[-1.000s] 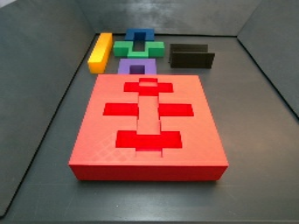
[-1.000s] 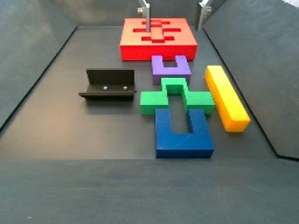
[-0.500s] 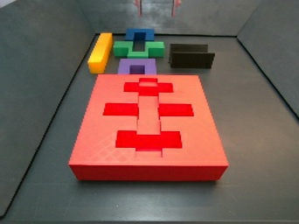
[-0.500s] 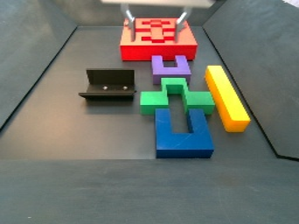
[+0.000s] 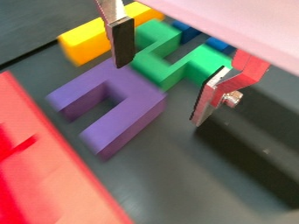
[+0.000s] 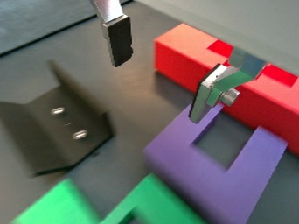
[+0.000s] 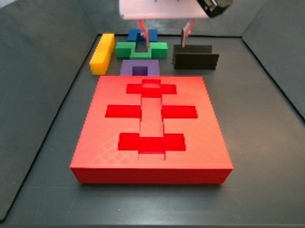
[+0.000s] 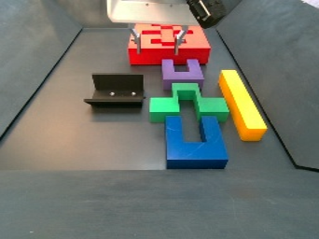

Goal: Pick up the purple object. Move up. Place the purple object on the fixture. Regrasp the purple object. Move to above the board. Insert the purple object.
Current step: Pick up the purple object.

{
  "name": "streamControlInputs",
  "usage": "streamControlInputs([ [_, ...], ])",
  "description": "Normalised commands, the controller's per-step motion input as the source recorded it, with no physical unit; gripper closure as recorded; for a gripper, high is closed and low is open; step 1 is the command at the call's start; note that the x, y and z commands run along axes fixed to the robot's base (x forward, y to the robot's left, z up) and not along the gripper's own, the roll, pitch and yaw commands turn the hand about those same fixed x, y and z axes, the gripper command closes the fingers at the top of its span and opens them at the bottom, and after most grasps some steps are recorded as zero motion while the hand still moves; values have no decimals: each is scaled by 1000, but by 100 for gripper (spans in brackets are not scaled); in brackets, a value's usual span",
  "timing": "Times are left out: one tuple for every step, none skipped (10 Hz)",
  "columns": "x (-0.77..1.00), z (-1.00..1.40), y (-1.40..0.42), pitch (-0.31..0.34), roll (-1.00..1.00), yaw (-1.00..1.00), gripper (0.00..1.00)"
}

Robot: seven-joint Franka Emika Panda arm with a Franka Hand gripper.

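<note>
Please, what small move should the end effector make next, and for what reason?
Probably lower straight down. The end effector hangs open and empty above the purple object, which lies on the floor between the board and the green block, not yet gripped.

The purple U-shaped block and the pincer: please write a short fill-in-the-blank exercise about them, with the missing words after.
1. The pincer hangs above the purple U-shaped block with its jaws ____.
2. Between the silver fingers there is ____.
3. The purple U-shaped block lies between the red board and the ____ cross-shaped block.
4. The black fixture holds ____.

Missing words: open; nothing; green; nothing
</note>
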Motion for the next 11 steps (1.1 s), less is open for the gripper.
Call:
streamControlInputs([
  [-89, -366, -737, -117, -63, 226, 0],
  [0, -354, -426, -81, -17, 9, 0],
  [0, -311, -37, -4, 0, 0, 0],
  [0, -349, 0, -17, 0, 0, 0],
  [-77, -317, 0, -14, 9, 0, 0],
  [-254, -311, -311, -39, 223, 14, 0],
  [-286, -249, -354, -51, 211, 0, 0],
  [-217, -149, -294, -54, 169, 0, 0],
  [-31, -63, -151, -16, 120, 0, 0],
  [11, -106, 0, 0, 121, 0, 0],
  [60, -180, 0, 0, 131, 0, 0],
])
